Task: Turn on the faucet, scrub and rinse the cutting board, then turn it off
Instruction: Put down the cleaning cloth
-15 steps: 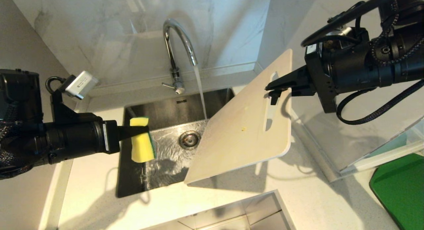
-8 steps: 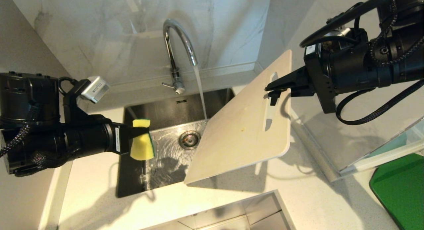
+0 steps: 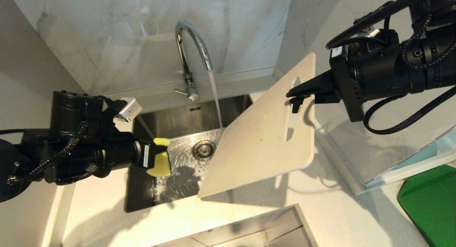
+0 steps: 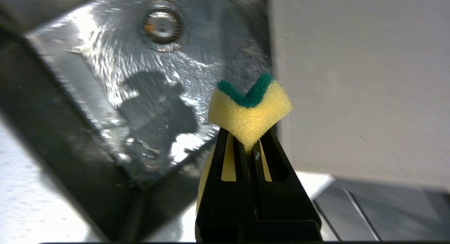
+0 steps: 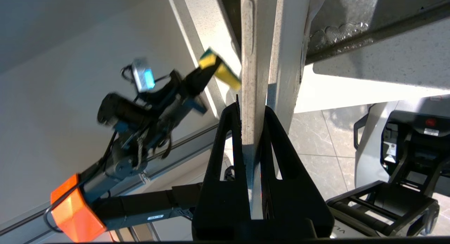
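Observation:
The chrome faucet (image 3: pixel 188 44) runs, its stream falling just past the upper left corner of the cutting board (image 3: pixel 260 143). The cream board tilts over the sink's right side with small yellowish spots on its face. My right gripper (image 3: pixel 293 97) is shut on the board's edge beside the slot handle; the right wrist view shows the board edge (image 5: pixel 252 78) clamped between the fingers. My left gripper (image 3: pixel 158 158) is shut on a yellow sponge (image 3: pixel 162 161) with a green scouring side (image 4: pixel 246 92), over the wet sink, a short gap left of the board (image 4: pixel 358 78).
The steel sink (image 3: pixel 142 193) holds running water around its drain (image 3: pixel 203 150). The faucet's thin lever (image 3: pixel 181 93) points left. A green board (image 3: pixel 431 204) lies at the far right beside a clear container (image 3: pixel 409 168). White counter surrounds the sink.
My left arm has swung in toward the sink, carrying the sponge lower and slightly right, closer to the board. The right arm and board hold still. Water keeps running.

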### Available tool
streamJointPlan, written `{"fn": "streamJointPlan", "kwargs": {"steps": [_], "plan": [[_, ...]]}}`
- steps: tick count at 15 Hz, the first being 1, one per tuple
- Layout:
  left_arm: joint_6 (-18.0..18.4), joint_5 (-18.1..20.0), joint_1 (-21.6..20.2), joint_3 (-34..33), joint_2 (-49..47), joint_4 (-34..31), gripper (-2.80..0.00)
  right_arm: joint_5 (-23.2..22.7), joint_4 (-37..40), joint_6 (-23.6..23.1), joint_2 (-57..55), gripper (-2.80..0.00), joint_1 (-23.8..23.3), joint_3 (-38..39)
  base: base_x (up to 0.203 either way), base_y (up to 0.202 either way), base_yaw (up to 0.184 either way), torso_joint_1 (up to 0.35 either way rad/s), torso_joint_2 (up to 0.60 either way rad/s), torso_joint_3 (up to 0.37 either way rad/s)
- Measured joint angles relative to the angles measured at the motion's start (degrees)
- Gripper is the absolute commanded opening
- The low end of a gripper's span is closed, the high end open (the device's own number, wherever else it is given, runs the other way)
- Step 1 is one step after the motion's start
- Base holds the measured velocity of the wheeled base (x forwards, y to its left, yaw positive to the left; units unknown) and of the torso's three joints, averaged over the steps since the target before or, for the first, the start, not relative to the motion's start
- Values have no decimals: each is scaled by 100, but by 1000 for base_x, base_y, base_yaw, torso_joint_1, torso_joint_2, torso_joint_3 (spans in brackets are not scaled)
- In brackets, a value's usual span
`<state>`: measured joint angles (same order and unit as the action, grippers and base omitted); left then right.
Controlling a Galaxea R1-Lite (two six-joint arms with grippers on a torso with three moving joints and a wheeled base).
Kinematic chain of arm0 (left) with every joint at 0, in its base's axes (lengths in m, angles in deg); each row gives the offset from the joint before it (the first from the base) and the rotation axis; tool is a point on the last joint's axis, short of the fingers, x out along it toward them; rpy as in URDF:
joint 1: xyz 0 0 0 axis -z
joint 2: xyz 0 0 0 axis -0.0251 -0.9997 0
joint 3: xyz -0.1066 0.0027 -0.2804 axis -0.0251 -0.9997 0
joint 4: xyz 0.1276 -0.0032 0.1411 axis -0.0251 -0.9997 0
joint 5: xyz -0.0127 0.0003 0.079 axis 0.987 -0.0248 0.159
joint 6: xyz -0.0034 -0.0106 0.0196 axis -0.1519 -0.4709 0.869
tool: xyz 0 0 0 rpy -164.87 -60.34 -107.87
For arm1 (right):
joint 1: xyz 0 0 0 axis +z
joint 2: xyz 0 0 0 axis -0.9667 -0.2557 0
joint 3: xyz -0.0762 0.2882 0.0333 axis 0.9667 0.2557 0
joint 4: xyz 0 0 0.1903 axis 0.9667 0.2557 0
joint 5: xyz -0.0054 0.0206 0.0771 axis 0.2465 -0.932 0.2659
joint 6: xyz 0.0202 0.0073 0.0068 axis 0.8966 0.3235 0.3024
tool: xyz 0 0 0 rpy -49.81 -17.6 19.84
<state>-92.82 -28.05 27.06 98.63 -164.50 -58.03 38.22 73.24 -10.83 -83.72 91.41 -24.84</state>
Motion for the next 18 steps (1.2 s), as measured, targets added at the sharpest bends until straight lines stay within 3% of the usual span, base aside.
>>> {"fn": "streamJointPlan", "kwargs": {"steps": [2,9,14,18], "plan": [[-12,-408,-136,334,-315,-184,-280,1,36,0,23,-280,0,22,0,0,0,0,0,0],[-6,-444,-805,980,-812,-936,-280,1,166,7,112,-280,0,44,0,0,0,0,0,0],[99,-439,-1313,1523,-1003,-1857,-280,1,298,0,176,-280,2,52,0,0,0,0,0,0],[189,-411,-1582,2298,-1090,-3199,-280,1,412,-5,207,-280,0,46,0,0,0,0,0,0]]}}
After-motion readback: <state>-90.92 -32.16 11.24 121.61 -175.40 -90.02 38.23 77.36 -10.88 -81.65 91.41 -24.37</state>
